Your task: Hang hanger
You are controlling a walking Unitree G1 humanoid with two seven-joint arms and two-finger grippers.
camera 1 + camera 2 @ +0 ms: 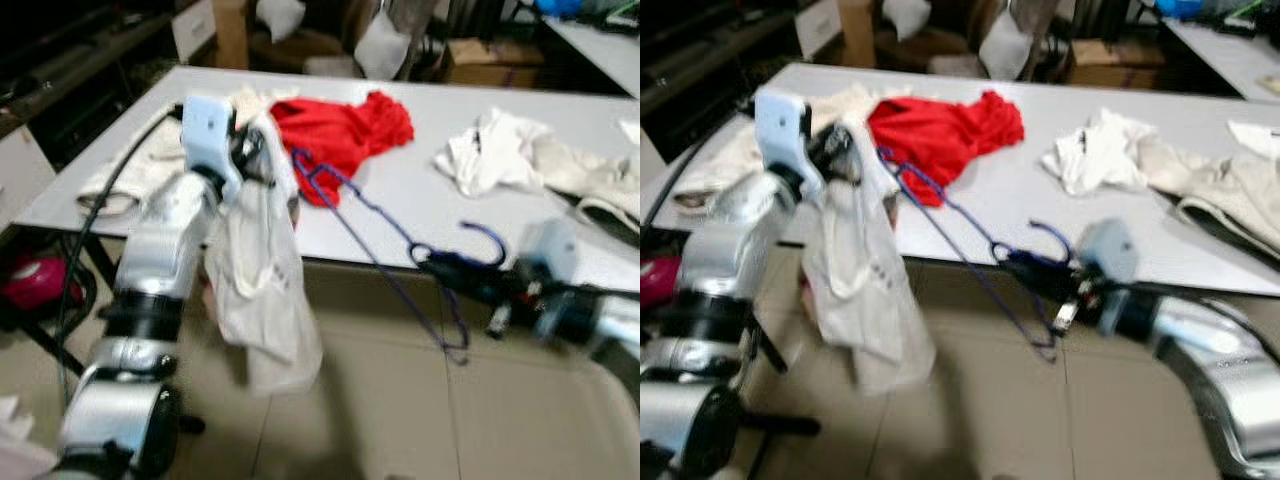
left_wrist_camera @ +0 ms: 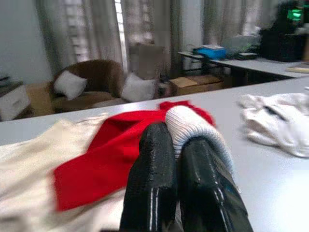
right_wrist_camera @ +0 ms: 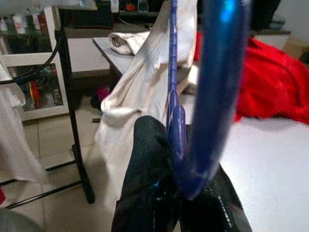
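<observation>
The left gripper (image 1: 262,160), raised at the table's (image 1: 420,215) near edge, pinches a white garment (image 1: 258,290) that hangs below it. The right gripper (image 1: 445,268) reaches to the left, clamped on the blue hanger (image 1: 385,260) at its hook; motion blurs everything.

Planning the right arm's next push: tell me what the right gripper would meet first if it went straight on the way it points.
Probably the white garment hanging from the left gripper. The right gripper, shut on the blue hanger, points toward it along the table edge; depth is unclear.
</observation>
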